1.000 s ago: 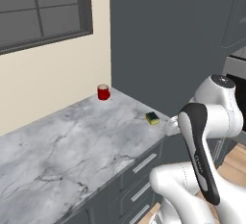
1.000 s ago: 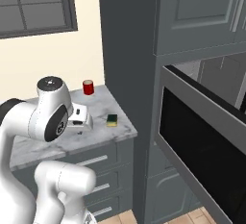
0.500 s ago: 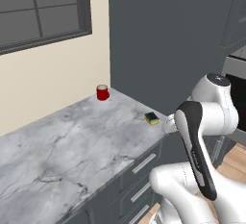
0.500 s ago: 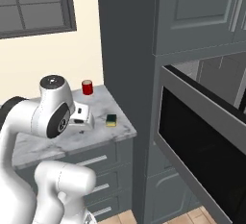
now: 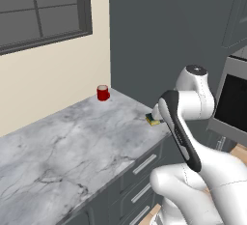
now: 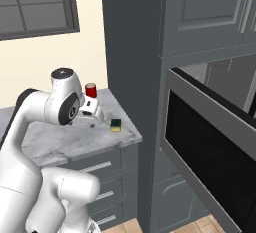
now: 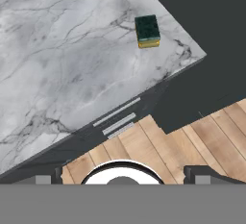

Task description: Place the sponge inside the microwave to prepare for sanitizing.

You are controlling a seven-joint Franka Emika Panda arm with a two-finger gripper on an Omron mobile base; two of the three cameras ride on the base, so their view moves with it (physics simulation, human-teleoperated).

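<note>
— Where's the sponge right now?

— The small rectangular sponge, yellow with a dark green top layer, lies flat on the grey-veined marble desk, close to the corner where the desk meets the tall dark grey cabinet column. From the hand's camera it sits near the desk's front edge, green face up, with nothing touching it.

— And the robot's hand?

— The white arm's two-finger gripper hangs high up by the desk's front edge, still well away from the sponge, not in contact with it. Its fingers stand wide apart, with nothing between them.

— What else is on the desk?

— A small red cylindrical mug, upright, back by the cream wall next to the cabinet column, well apart from the sponge.

— Is the microwave ready?

— The large built-in silver-framed microwave sits in the cabinetry to the right of the column, and its black glass door is swung open toward the room. I think some light grey interior shows behind the door's top edge, but the angle is poor. Below the desk are grey drawer fronts with silver bar handles, and wooden plank floor
</note>
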